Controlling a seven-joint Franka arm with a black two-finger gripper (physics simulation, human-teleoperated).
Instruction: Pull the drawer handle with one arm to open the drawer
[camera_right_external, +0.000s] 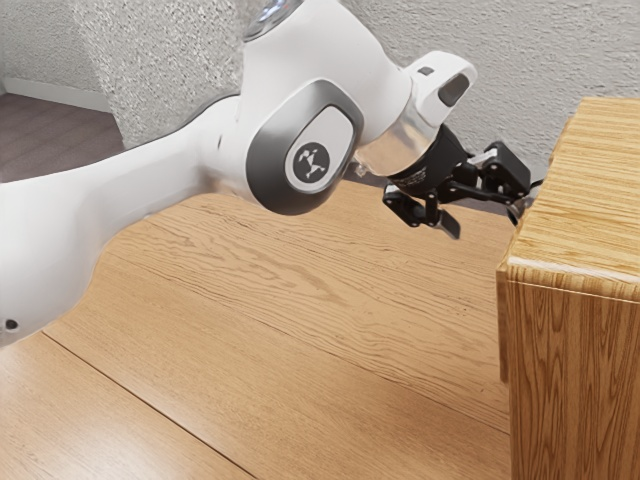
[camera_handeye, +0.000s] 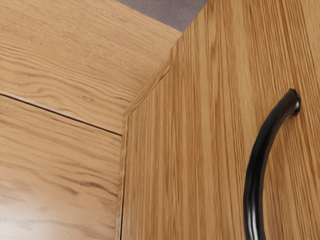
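Here, tool (camera_right_external: 486, 208) near drawer front (camera_handeye: 200, 150), handle (camera_handeye: 260, 165) just beside.

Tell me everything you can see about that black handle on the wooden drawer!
The handle is a smooth, shiny black bar, bent in a curve like a bow. It looks like metal or plastic. One end is fixed into the light wooden drawer front; the rest runs on past the edge of the wrist view. Nothing is touching the stretch that shows.

Wooden table (camera_right_external: 250, 330), speckled grey wall (camera_right_external: 560, 50)
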